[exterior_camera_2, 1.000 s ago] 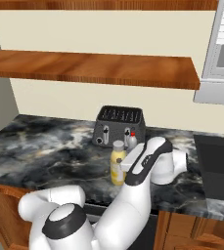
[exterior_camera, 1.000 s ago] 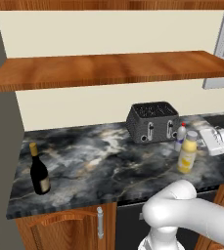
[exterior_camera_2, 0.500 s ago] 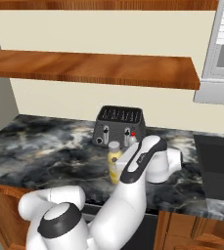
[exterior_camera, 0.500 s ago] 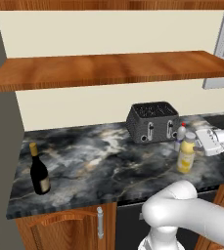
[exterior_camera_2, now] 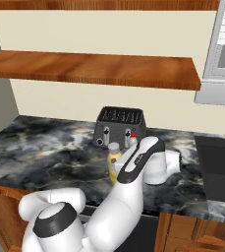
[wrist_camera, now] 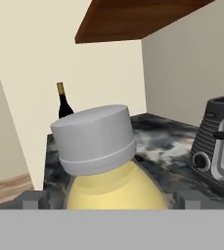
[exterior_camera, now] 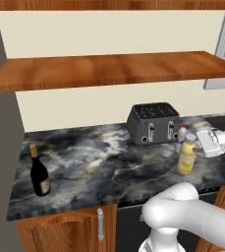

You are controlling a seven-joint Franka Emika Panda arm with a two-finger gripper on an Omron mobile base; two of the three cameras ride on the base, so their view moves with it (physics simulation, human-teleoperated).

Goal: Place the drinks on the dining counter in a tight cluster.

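Left base view gives you the clearest layout, so read it from the left. You have the tall dark wine bottle with a yellow cap (exterior_camera: 39,172) standing upright near the left end of the black-and-grey marbled worktop (exterior_camera: 99,157), close to the front edge and beside the grey side wall (exterior_camera: 1,123). From that bottle to the right you get a wide bare stretch of stone, open all the way to the dark slotted toaster (exterior_camera: 153,122) that sits at the back against the beige wall. Above it all, the long wooden shelf (exterior_camera: 114,69) overhangs the worktop.

Right of the toaster, the small clear red-capped bottle (exterior_camera: 181,137) stands just behind the yellow juice bottle with a white cap (exterior_camera: 186,156); whether they touch, you cannot tell. The juice bottle is upright, between the toaster and the front edge. The white two-finger gripper (exterior_camera: 200,147) comes in level from the right, right beside the juice bottle.

In the hand view, the juice bottle's cap and shoulder sit between the two dark fingertips (wrist_camera: 35,199), which stand spread wide on either side with a gap to the bottle, so nothing is pinched. The wine bottle shows far beyond it, and the toaster lies close on the right.
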